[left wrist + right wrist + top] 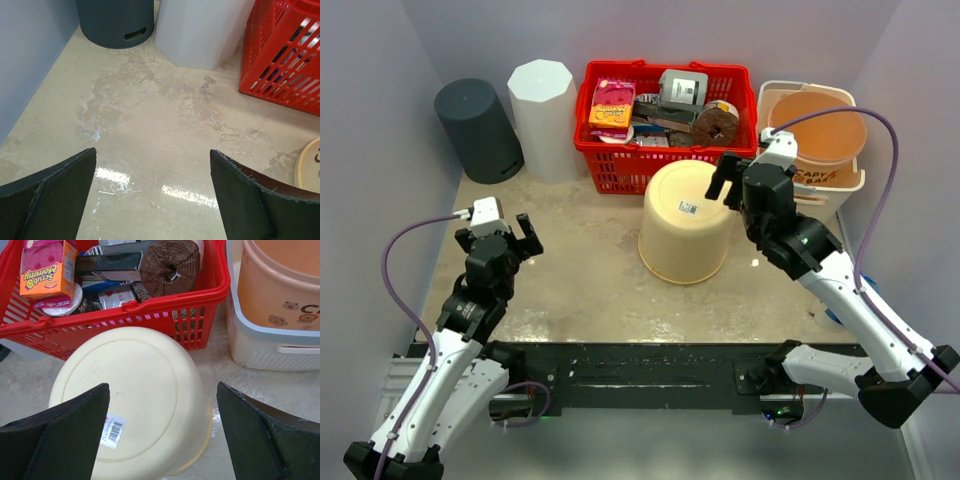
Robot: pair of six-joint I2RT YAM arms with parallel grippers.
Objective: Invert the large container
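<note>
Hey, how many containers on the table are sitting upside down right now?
3. The dark grey bin at the back left, the white bin just right of it, and the cream container in the middle, in front of the red basket. Others could hide behind the basket.

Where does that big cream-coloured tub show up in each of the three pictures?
Top external: cream tub at centre, bottom up.
Left wrist: only its edge at the far right.
Right wrist: it fills the lower middle.
Shared landmark: the red basket just behind it.
</note>
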